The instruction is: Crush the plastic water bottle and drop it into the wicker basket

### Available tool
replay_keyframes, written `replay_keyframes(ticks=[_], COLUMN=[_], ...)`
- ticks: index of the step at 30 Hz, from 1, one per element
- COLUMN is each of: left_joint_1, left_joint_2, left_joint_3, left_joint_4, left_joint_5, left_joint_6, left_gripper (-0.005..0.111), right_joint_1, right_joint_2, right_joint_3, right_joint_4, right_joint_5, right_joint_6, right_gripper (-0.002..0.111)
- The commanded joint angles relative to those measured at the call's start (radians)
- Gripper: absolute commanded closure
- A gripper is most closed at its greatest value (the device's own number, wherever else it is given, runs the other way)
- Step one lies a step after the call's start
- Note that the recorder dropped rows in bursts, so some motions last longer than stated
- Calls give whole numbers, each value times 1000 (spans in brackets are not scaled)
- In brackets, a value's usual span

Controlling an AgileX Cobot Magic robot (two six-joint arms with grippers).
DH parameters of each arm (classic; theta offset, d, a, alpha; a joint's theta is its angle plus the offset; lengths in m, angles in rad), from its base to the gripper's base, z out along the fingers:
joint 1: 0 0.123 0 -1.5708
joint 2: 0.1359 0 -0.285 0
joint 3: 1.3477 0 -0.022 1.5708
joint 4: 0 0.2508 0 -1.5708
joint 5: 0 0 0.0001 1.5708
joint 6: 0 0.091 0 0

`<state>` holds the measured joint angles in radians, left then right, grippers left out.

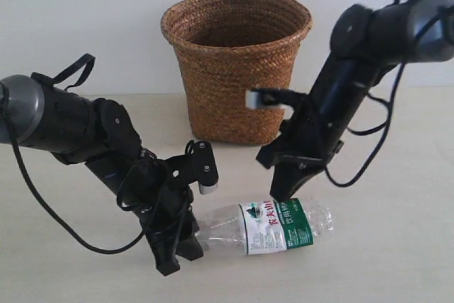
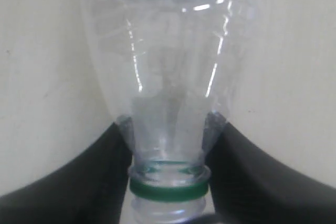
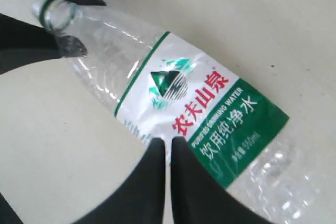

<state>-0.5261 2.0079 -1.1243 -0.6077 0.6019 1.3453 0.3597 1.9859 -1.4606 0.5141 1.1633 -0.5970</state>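
1 bottle (image 1: 269, 228), neck pinched by L end effector (image 1: 179, 255), R end effector (image 1: 282, 195) pressed together; basket (image 1: 237, 83) behind.

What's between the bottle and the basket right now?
In the exterior view, only bare table and the right gripper, whose tips are above the plastic water bottle in front of the wicker basket.

The clear plastic water bottle (image 1: 266, 228) lies on its side near the upright wicker basket (image 1: 234, 76).
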Motion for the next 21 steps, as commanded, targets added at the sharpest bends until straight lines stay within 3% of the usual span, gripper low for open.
replay_keyframes(ticks=[1,8,12,16,21], left_joint_1=[2,2,-14,-26,-20], left_joint_2=[-5,-61,-134,-231,-315], left_joint_3=[3,3,3,2,-62], left_joint_4=[3,27,35,37,99], left_joint_5=[8,63,165,173,221], left_joint_6=[-7,1,104,133,80], left_gripper=[103,103,103,103,103], right_joint_1=[-104,-239,-301,-320,-320], right_joint_2=[-164,-310,-336,-334,-334], right_joint_3=[56,125,177,202,204], right_joint_4=[29,19,19,2,-167], right_joint_5=[34,34,-55,-113,-170], right_joint_6=[-41,-39,-39,-41,23], right_gripper=[108,108,108,108,108])
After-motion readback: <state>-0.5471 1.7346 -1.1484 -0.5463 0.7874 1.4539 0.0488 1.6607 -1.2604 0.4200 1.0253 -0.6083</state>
